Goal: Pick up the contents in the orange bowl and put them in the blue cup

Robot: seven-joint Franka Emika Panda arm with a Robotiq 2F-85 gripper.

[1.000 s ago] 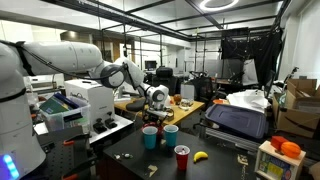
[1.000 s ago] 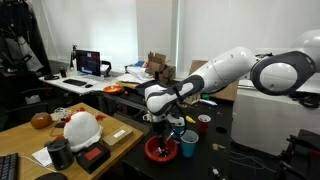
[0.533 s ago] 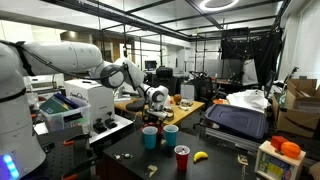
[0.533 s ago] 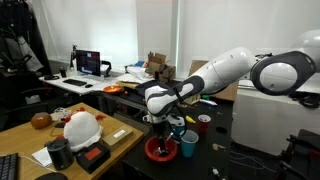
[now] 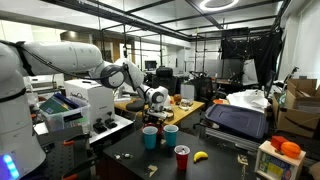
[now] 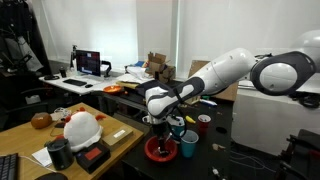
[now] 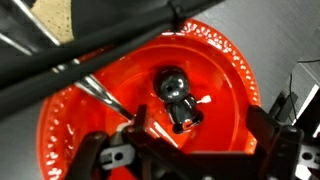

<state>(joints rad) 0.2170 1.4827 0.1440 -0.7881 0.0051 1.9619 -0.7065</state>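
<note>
Part of the contents of the shallow orange-red round bowl [image 7: 215, 50], one small dark ball-headed piece [image 7: 177, 97], lay directly beneath my spread, empty pincer [image 7: 190, 150], long axis roughly crosswise to its closing line; a straight descent should straddle it, I judged.

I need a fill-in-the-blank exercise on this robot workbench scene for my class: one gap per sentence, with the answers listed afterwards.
1. The gripper hangs over a shallow orange ____ that holds a small dark object.
2. Its jaws stand ____.
3. The cup right beside that shallow dish is coloured ____.
4. The yellow fruit lying near the red cup is a ____.

Missing words: bowl; open; blue; banana.
</note>
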